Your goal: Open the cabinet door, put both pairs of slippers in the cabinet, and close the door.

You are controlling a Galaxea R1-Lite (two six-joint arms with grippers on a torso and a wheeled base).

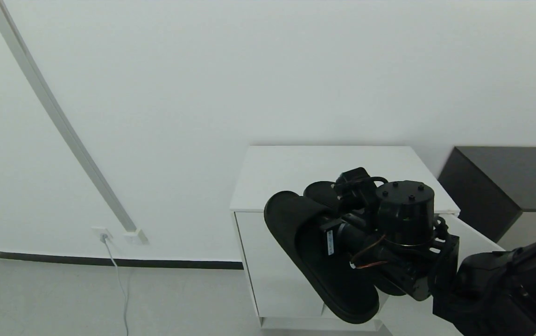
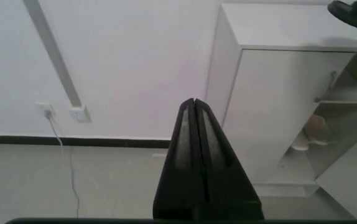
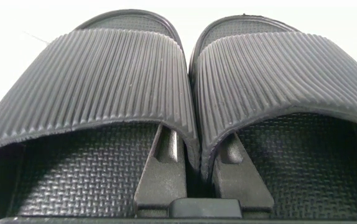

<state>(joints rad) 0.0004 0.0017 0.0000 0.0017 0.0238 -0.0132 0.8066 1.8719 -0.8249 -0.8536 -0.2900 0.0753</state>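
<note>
Right hand [image 3: 194,163] with slippers [image 3: 129,81], toes away

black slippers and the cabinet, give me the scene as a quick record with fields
black slippers: pair held side by side in the air, in front of the cabinet
right gripper: one finger inside each slipper, shut on their adjoining sides
left gripper: shut, empty, away from the cabinet
cabinet: white, against the wall
door: open
pale slippers: already inside the cabinet, low down
</note>
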